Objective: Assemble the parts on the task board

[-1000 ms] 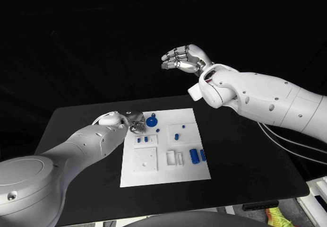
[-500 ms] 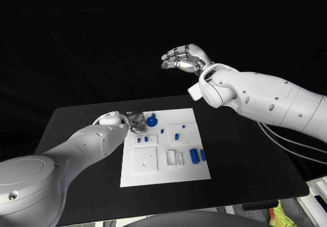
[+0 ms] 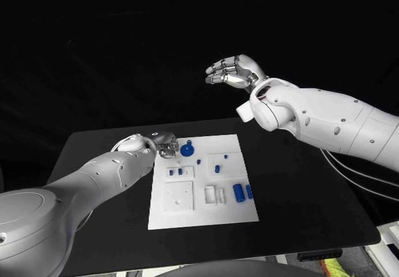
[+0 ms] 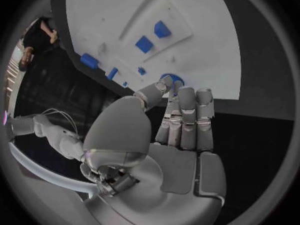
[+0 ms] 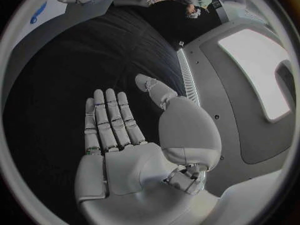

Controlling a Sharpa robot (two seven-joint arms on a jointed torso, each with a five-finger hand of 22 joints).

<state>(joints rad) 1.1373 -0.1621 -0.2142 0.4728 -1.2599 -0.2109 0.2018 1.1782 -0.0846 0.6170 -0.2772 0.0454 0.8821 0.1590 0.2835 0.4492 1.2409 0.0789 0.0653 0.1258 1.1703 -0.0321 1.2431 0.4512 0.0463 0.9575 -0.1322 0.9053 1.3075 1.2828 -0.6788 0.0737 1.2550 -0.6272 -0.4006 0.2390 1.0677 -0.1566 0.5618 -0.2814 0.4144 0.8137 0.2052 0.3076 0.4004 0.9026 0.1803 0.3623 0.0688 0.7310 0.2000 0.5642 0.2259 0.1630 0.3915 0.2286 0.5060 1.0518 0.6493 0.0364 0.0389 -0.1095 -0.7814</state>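
Note:
The white task board (image 3: 199, 213) lies in the middle of the black table. A round blue part (image 3: 188, 150) sits near its far left corner. My left hand (image 3: 165, 143) is at that part, and in the left wrist view its thumb and fingertips (image 4: 187, 96) are near the round blue part (image 4: 171, 79), not holding it. Two small blue parts (image 3: 174, 171), another small one (image 3: 217, 168) and two blue cylinders (image 3: 242, 191) lie further along the board. My right hand (image 3: 235, 71) is raised high beyond the table, fingers apart (image 5: 111, 120), holding nothing.
White raised blocks (image 3: 176, 193) and a slotted block (image 3: 212, 194) stand on the board's near half. Bare black table (image 3: 308, 196) lies to the right of the board. My left forearm (image 3: 108, 170) runs along the board's left side.
The whole picture has shifted slightly. My left wrist has risen a little toward the board's far corner, fingertips still at the round blue part. My right hand has drifted slightly right.

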